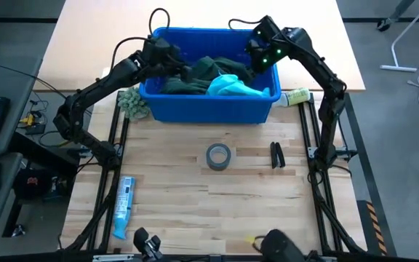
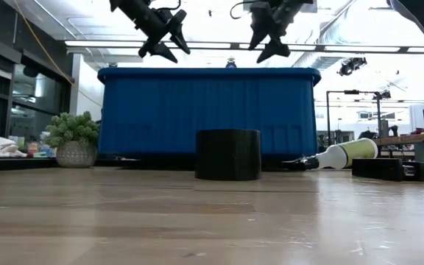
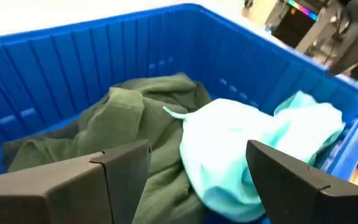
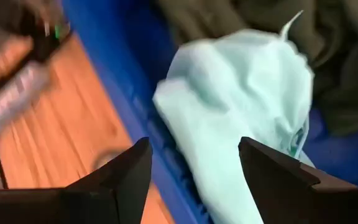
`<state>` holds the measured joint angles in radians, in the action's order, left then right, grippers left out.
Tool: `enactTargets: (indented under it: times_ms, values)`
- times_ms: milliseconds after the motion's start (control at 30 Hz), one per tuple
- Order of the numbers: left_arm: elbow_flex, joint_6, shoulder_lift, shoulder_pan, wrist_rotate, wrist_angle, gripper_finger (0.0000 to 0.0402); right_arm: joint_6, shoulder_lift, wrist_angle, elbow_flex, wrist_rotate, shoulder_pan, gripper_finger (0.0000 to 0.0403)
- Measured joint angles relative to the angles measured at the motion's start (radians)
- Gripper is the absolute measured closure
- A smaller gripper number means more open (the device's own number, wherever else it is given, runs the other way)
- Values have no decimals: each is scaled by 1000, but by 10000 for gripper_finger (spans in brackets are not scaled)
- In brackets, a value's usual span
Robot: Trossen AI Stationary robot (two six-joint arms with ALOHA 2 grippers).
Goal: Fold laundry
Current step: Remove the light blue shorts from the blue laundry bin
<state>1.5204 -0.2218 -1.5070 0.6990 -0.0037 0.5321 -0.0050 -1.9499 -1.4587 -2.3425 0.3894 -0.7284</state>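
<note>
The laundry lies heaped inside a blue plastic bin: a turquoise piece on the near right, draped against the bin's near wall, and dark green cloth beside and behind it. My left gripper hovers open above the bin's left part, over the dark green cloth. My right gripper hovers open above the bin's right part, over the turquoise piece. Neither has anything between its fingers. In the low view both grippers hang above the bin's rim.
On the table in front of the bin lie a grey tape roll, a small black object and a blue-white tube. A grey-green potted plant sits left of the bin, a white-green bottle right of it.
</note>
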Motion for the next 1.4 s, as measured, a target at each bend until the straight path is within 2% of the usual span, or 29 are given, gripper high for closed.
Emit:
enactTargets:
  times_ms: [67, 200, 267, 800, 900, 967, 1000, 1100, 1133, 1267, 1400]
  values:
    - [0, 28, 0, -5, 0, 16, 158, -83, 0, -54, 0, -57, 35, 178]
    - [0, 67, 0, -15, -8, 43, 158, -245, 0, -113, 1, -326, 116, 178]
    - [0, 68, 0, -16, -9, 50, 158, -264, -1, -88, 1, -387, 143, 178]
    - [0, 86, 0, -16, -9, 79, 158, -239, -115, -17, 1, -394, 166, 179]
    - [0, 107, 0, -16, -10, 89, 158, -224, -160, -13, 1, -457, 165, 181]
    - [0, 110, 0, -16, -12, 90, 158, -209, -188, -12, 1, -495, 165, 204]
    - [0, 105, 0, -16, -12, 90, 158, -198, -198, -7, 2, -497, 165, 228]
    - [-1, 76, 0, -16, -26, 72, 158, -179, -203, 24, 2, -465, 164, 352]
    - [-1, 71, 1, -16, -28, 61, 158, -174, -197, 35, -3, -444, 164, 376]
    - [-2, 43, 29, -15, -33, -12, 158, -112, -122, 105, -10, -404, 164, 397]
    - [-2, 42, 93, -4, -33, -129, 158, 11, 2, 204, -14, -269, 150, 402]
